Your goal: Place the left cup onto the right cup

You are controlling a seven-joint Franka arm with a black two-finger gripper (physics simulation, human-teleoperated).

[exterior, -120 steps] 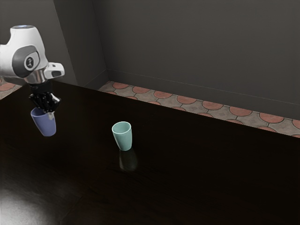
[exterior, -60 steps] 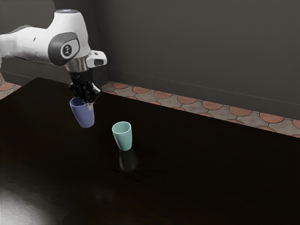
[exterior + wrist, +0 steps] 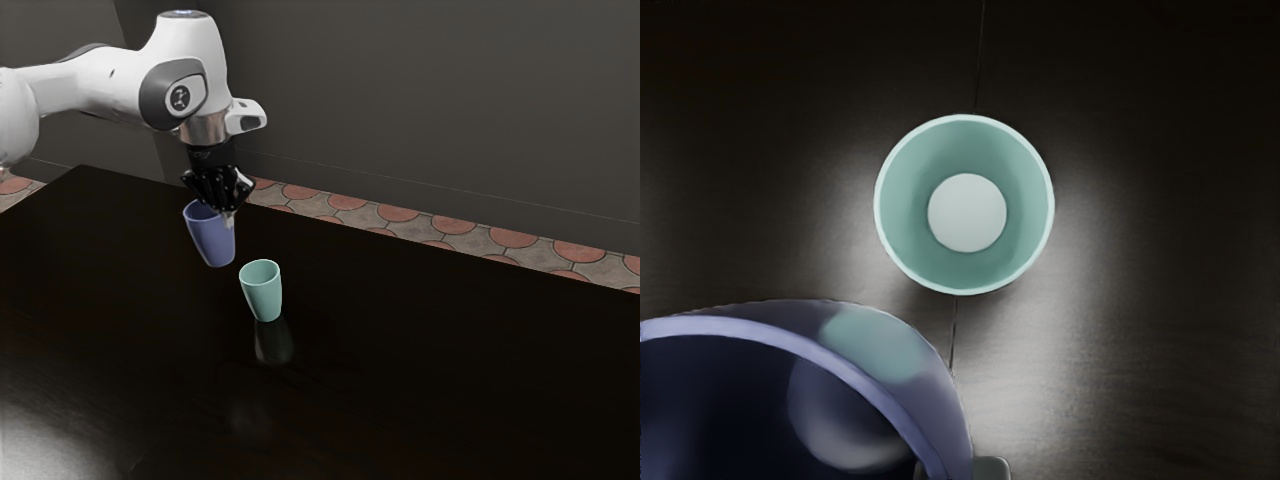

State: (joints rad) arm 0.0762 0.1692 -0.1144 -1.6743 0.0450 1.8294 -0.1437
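- Gripping the blue cup at its rim, the black fingers are closed on its wall; the cup hangs tilted, clear of the dark worktop;
- the teal cup stands upright on the worktop, just below the blue cup and toward the exterior view's right;
- seen from the wrist, the teal cup opens upward near the blue cup, the two apart.

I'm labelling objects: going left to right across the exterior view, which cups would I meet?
blue cup, held aloft by the gripper → teal cup, standing on the table
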